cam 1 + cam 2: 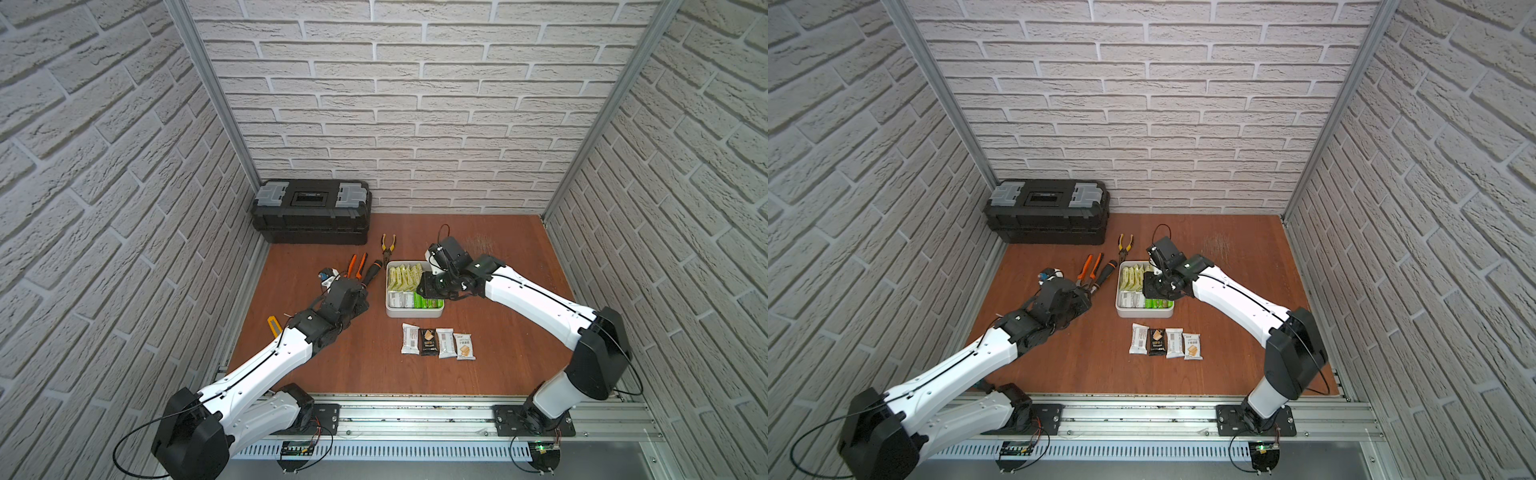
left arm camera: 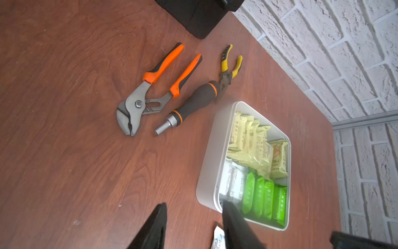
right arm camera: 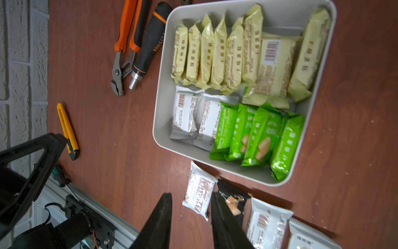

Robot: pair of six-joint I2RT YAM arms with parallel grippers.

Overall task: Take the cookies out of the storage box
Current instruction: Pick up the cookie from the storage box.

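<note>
The storage box (image 1: 411, 312) (image 1: 1142, 312) is a white tray in mid-table, seen in both top views. The cookies in it are pale yellow packets (image 3: 215, 51), white packets (image 3: 187, 114) and green packets (image 3: 258, 133). Several more packets lie in a row on the wood in front of it: a white packet (image 1: 410, 338), a black packet (image 1: 428, 340) and others. My right gripper (image 3: 190, 195) hangs above the box's front side (image 1: 426, 286), open and holding nothing. My left gripper (image 2: 193, 203) stands open and empty to the left of the box (image 2: 210, 163).
A black toolbox (image 1: 311, 216) sits at the back left. Orange pliers (image 1: 357, 264), a black screwdriver handle (image 1: 372, 272) and yellow pliers (image 1: 388, 245) lie left of the box. A yellow utility knife (image 1: 274, 326) lies by the left arm. Brick walls close in three sides.
</note>
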